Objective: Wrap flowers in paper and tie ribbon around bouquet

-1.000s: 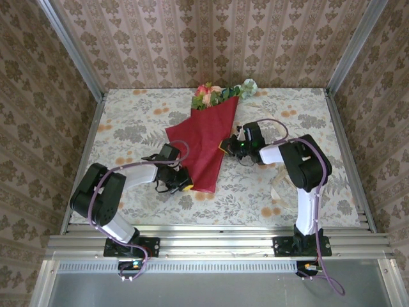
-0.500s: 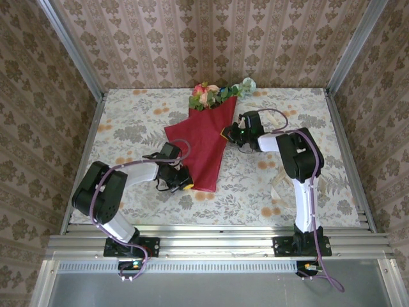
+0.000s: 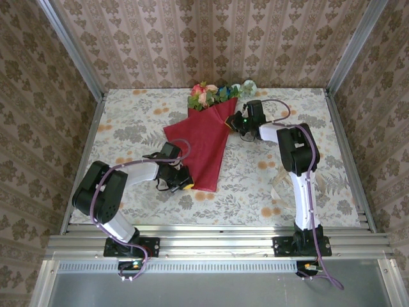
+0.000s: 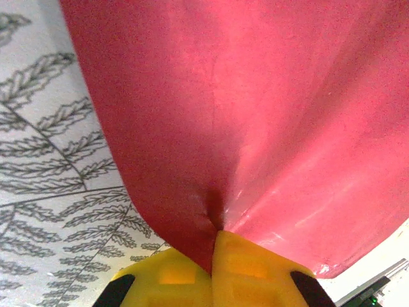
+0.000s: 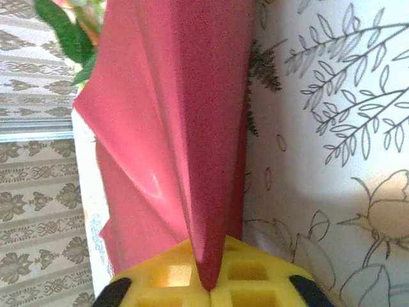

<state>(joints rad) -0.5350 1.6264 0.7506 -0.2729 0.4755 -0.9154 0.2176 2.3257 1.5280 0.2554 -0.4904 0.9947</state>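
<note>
The bouquet lies aslant on the tablecloth, its flowers (image 3: 208,94) sticking out of the far end of the crimson paper (image 3: 204,144). My left gripper (image 3: 181,183) is shut on the paper's narrow near end. In the left wrist view the paper (image 4: 255,96) puckers where the yellow fingertips (image 4: 249,272) pinch it. My right gripper (image 3: 235,121) is shut on a fold at the paper's upper right edge, close to the blooms. In the right wrist view that fold (image 5: 211,160) runs into the gripper (image 5: 209,284), and green leaves (image 5: 64,32) show at top left. The cream ribbon (image 3: 277,190) lies on the cloth beside the right arm.
A floral tablecloth (image 3: 128,121) covers the table. Patterned walls with metal corner posts (image 3: 77,51) close it in on three sides. A metal rail (image 3: 217,243) runs along the near edge.
My right gripper has moved away along the paper's right edge toward the flowers, carrying the fold with it. The flower heads shifted slightly left. The left arm has stayed put.
</note>
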